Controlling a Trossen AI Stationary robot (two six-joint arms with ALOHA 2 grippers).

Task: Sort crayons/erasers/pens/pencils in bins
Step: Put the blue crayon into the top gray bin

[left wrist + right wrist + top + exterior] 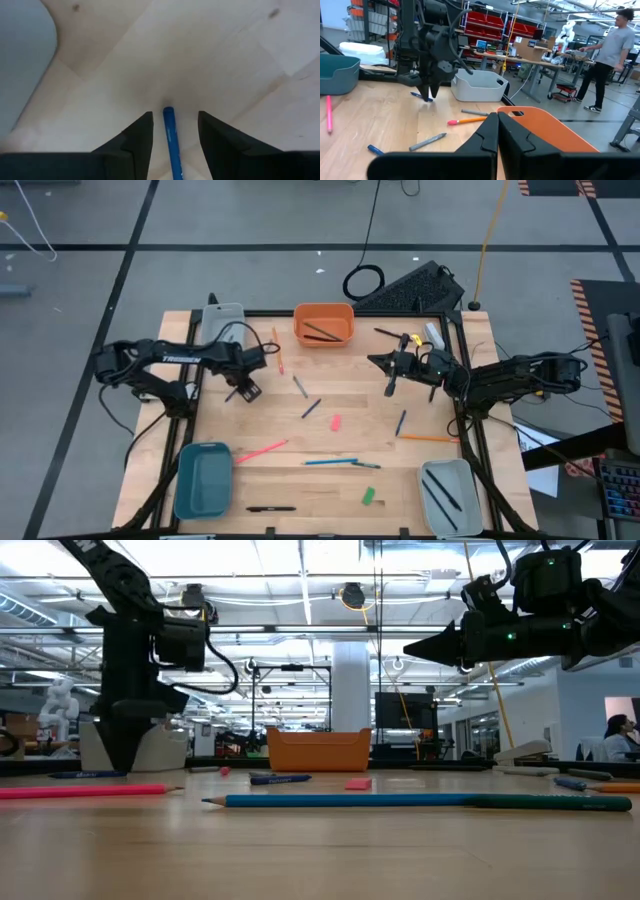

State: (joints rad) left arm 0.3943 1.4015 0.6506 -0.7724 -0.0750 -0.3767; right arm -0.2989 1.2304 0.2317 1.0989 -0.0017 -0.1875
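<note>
The left gripper (172,132) stands low over the table, fingers parted around a blue stick (171,135) — not yet pinched, a straddle for grasping. The right gripper (497,131) hangs raised, closed, empty.

wooden table (330,445), black keyboard (405,288), coiled cable (363,281)

The desk (330,445) is pale wood, smooth and matt. The orange bin (324,323) looks like smooth, slightly glossy plastic.
</note>
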